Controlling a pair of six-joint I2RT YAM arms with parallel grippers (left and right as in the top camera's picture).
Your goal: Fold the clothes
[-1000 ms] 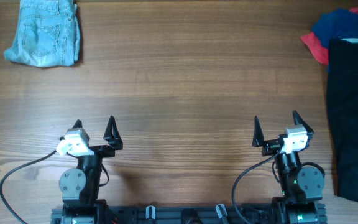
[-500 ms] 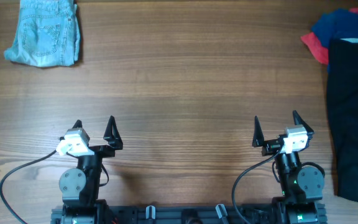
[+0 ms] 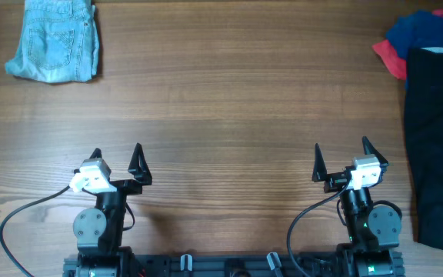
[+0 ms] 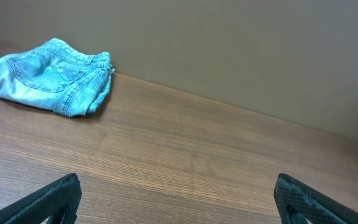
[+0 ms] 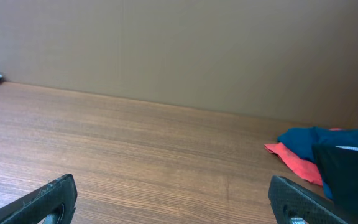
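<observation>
Light blue denim shorts lie folded at the far left corner, also seen far off in the left wrist view. At the right edge a black garment lies spread out, with a dark blue one and a red one bunched behind it; the right wrist view shows the blue and red ones. My left gripper and right gripper rest near the front edge, both open and empty, the right one close beside the black garment.
The wooden table runs between the two clothing spots. A plain wall rises behind its far edge. Cables trail by the arm bases at the front.
</observation>
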